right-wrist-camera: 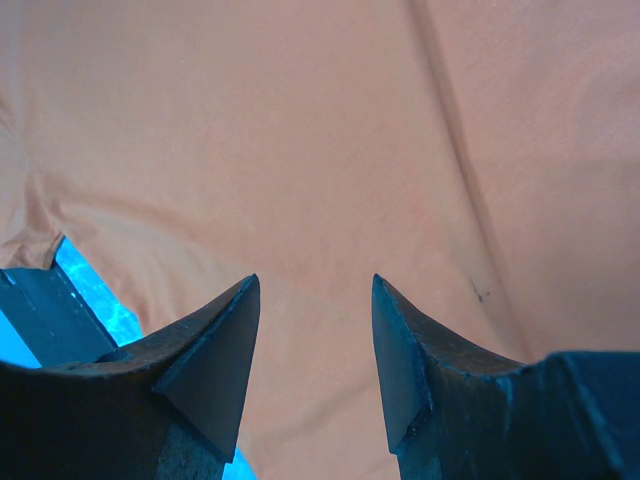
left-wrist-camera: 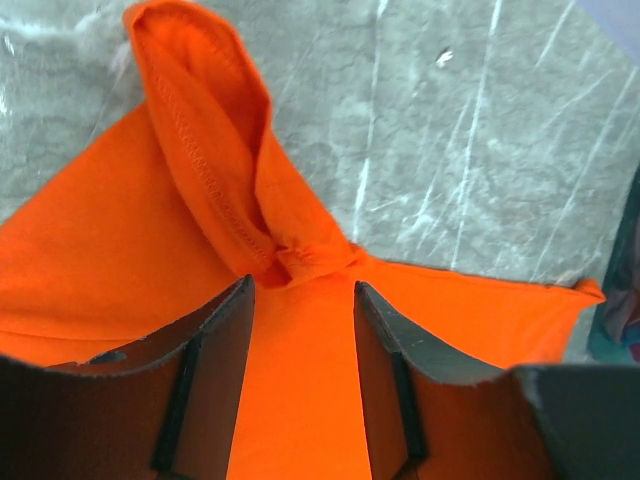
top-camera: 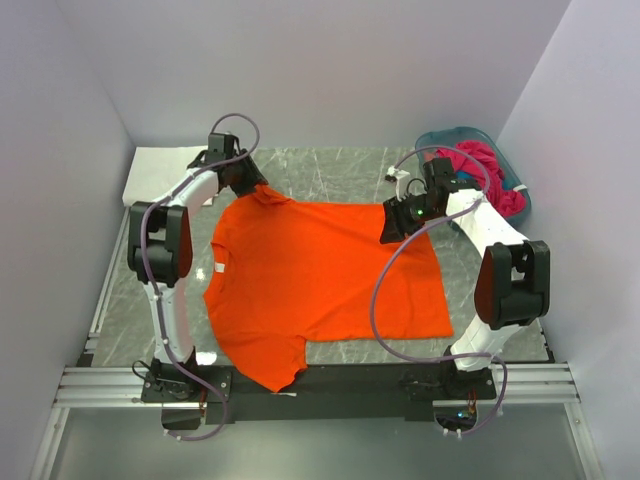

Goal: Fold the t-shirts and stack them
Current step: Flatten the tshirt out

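**Both claws half-spread over the orange shirt**

The left gripper (left-wrist-camera: 302, 290) has its jaws parted to a middling gap and clamped on nothing; we see flat orange cloth through the gap. Just past its fingertips a sleeve (left-wrist-camera: 205, 150) is twisted into a bunch. The sleeve stands up as a folded loop toward the upper left of the left wrist view.

The right gripper (right-wrist-camera: 316, 282) shows the same middling gap, with nothing between the jaws. Smooth cloth with soft creases fills that view beneath it. A blue patch sits lower left; we cannot tell what it is.

In the top view the orange t-shirt (top-camera: 320, 280) lies spread flat on the grey table (top-camera: 330, 170), centre frame. The left claw is at its upper left corner and the right claw at its upper right edge.

A teal basket (top-camera: 455, 133) sits upper right with a magenta t-shirt (top-camera: 485, 170) heaped in it. A white flat thing (top-camera: 160, 170) lies upper left, beside the left arm.
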Action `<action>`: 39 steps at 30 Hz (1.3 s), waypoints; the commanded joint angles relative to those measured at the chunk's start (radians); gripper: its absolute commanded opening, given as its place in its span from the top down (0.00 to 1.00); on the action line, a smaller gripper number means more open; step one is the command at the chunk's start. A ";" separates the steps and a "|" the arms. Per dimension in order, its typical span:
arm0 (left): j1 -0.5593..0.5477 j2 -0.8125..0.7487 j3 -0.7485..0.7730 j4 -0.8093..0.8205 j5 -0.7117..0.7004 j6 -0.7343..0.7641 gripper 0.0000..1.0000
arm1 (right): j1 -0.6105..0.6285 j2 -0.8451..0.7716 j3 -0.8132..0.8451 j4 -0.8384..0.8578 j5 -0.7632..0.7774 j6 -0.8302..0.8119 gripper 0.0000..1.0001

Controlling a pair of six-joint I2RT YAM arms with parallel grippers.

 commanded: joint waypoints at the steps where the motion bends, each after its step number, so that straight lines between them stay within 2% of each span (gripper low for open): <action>1: -0.004 0.007 -0.015 -0.002 0.016 0.022 0.50 | -0.010 -0.033 -0.007 0.015 -0.022 -0.003 0.44; 21: -0.034 0.145 0.110 -0.076 0.001 0.024 0.48 | -0.023 -0.020 -0.001 0.005 -0.040 -0.011 0.44; 24: -0.034 0.156 0.124 -0.076 0.002 0.022 0.53 | -0.024 -0.020 -0.001 0.003 -0.041 -0.012 0.44; 27: -0.035 0.162 0.135 -0.074 0.004 0.022 0.67 | -0.027 -0.028 -0.004 0.003 -0.043 -0.013 0.44; 28: -0.037 0.160 0.135 -0.070 0.004 0.022 0.76 | -0.029 -0.028 -0.004 0.001 -0.046 -0.013 0.44; 30: -0.038 0.159 0.146 -0.062 -0.001 0.021 0.84 | -0.030 -0.028 -0.004 0.001 -0.048 -0.014 0.44; 32: -0.038 0.173 0.179 -0.071 0.004 0.025 1.00 | -0.032 -0.028 -0.004 0.000 -0.049 -0.013 0.44; 38: -0.038 0.249 0.305 -0.102 0.038 0.015 1.00 | -0.035 -0.030 -0.001 0.000 -0.052 -0.016 0.44; 39: -0.038 0.268 0.366 -0.097 0.059 0.007 1.00 | -0.035 -0.030 -0.001 0.000 -0.055 -0.014 0.44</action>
